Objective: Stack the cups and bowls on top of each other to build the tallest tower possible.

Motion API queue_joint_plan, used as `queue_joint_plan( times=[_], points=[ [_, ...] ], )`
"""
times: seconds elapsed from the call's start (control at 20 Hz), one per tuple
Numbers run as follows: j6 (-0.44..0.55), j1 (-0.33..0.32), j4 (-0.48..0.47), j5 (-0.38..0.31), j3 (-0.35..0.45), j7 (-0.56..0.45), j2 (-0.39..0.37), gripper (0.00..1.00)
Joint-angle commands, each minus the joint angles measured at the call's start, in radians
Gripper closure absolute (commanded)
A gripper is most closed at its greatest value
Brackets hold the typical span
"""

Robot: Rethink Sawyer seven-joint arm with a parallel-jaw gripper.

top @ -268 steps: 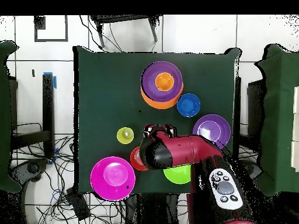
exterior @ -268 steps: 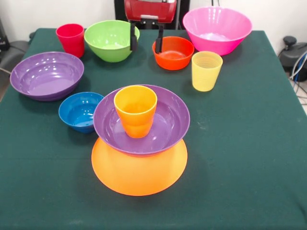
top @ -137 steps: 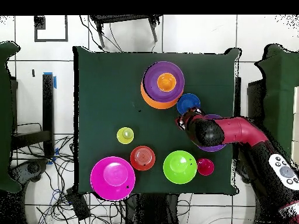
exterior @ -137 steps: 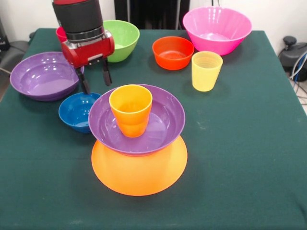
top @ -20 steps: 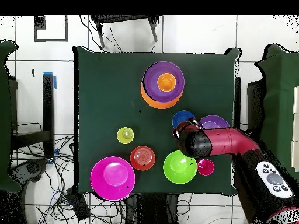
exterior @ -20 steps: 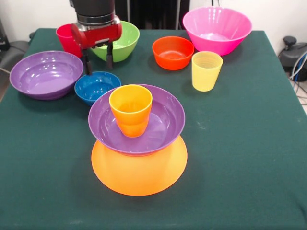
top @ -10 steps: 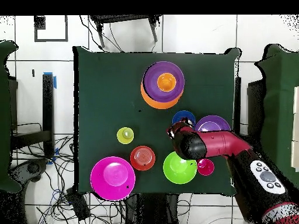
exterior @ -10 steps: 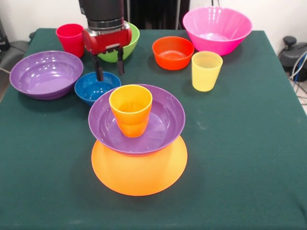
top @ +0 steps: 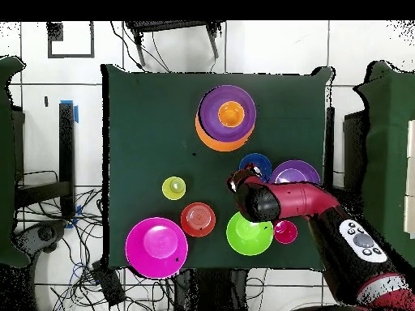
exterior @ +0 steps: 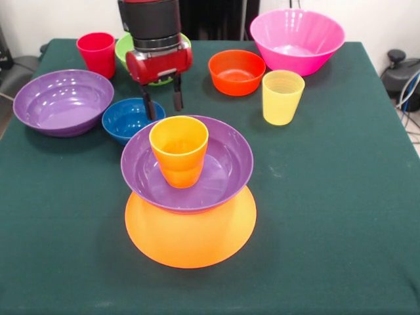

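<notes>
The tower stands in the middle of the table: an upturned yellow-orange bowl (exterior: 190, 239), a purple bowl (exterior: 223, 164) on it and an orange cup (exterior: 178, 149) in that; it also shows in the overhead view (top: 212, 104). My gripper (exterior: 164, 105) is open and empty, hanging just behind the tower's purple bowl and beside the small blue bowl (exterior: 125, 119). In the overhead view the gripper (top: 241, 180) is next to the blue bowl (top: 259, 162). The green bowl (exterior: 122, 47) is partly hidden behind the arm.
A second purple bowl (exterior: 62, 102) and a red-pink cup (exterior: 96, 52) are at the left. An orange-red bowl (exterior: 236, 71), a yellow cup (exterior: 282, 96) and a big pink bowl (exterior: 296, 39) stand at the back right on the green table (exterior: 328, 197).
The gripper has moved rightward in the front view, from over the blue bowl's far rim to just behind the tower. It stays open. No bowl or cup has moved in the last second.
</notes>
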Motion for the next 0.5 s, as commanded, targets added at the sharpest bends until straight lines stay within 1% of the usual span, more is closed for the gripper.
queue_joint_plan(
  times=[0.05,0.35,0.4,0.5],
  points=[
    [-0.042,0.072,-0.034,-0.006,-0.045,0.162,0.065,0.00],
    [-0.087,0.092,-0.029,-0.001,-0.076,0.183,0.061,0.00],
    [-0.095,0.096,-0.029,-0.001,-0.081,0.187,0.060,1.00],
    [-0.110,0.150,-0.041,0.000,-0.139,0.222,0.043,1.00]
  ],
)
